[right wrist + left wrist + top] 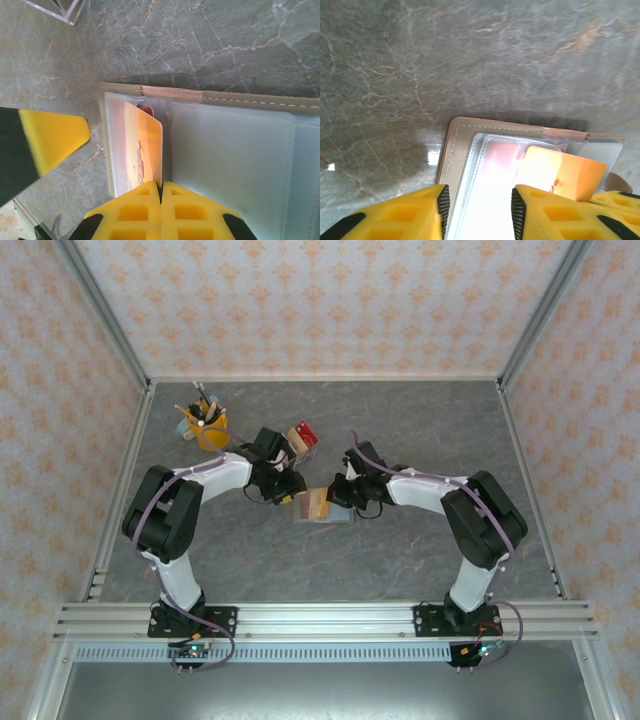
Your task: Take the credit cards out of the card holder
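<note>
Open card holder [322,510] lies flat at mid table [400,560], between both grippers. An orange credit card [150,145] stands partly out of its clear sleeve. The right gripper [161,197] is clenched on the card's edge. The left gripper [477,212] is released, jaws apart over the holder's other half.

A yellow cup [205,429] of pens and a clear rack [303,438] stand on the grey marbled table [420,560].

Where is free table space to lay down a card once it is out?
Bare table: between the card holder and the near rail; also behind the right arm to the back wall. Crowded: the holder itself, with the left end effector and right end effector at it, and back left by the yellow cup and clear rack.
</note>
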`<state>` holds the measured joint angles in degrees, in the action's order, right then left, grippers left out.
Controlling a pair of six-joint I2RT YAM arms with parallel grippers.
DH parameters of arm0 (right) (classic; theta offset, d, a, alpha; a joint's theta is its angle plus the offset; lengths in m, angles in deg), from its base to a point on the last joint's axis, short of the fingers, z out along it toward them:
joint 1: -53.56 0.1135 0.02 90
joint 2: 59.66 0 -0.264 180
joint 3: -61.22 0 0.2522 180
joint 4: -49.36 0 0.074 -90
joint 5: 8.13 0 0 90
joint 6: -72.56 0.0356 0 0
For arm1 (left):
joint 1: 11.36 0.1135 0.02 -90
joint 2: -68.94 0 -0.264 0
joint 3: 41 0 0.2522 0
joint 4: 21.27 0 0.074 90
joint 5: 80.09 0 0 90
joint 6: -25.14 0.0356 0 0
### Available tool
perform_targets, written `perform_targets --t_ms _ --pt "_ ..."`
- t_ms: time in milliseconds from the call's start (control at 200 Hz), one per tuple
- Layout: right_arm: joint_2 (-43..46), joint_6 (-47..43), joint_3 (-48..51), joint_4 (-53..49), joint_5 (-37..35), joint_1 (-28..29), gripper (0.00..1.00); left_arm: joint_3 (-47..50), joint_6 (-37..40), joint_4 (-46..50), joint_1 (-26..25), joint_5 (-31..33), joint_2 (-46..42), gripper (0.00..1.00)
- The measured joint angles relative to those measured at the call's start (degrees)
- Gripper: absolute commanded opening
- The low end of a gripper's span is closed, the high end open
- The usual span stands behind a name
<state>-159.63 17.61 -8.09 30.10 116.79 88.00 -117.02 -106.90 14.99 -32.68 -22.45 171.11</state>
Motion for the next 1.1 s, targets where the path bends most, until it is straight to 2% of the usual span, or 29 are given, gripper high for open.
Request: perform_targets --t_ms 400,756,951,1101 --pt "10.12 -0.9 3.19 -0.02 1.81 -5.66 0.0 4.46 -2.75 -4.68 3.85 -4.0 -11.69 0.72" --pt "10.8 -0.66 3.61 1.7 4.79 -6.25 0.0 7.08 -5.75 -11.5 3.8 -9.66 -12.57 0.8" --pt "12.46 4.98 6.36 11.52 11.91 -8.5 0.0 9.84 -10.54 -20.87 3.52 -16.44 -12.57 0.82" --pt "12.5 10.21 6.97 19.28 16.74 -10.27 0.0 9.99 -13.99 -28.83 2.23 -20.68 -12.57 0.8"
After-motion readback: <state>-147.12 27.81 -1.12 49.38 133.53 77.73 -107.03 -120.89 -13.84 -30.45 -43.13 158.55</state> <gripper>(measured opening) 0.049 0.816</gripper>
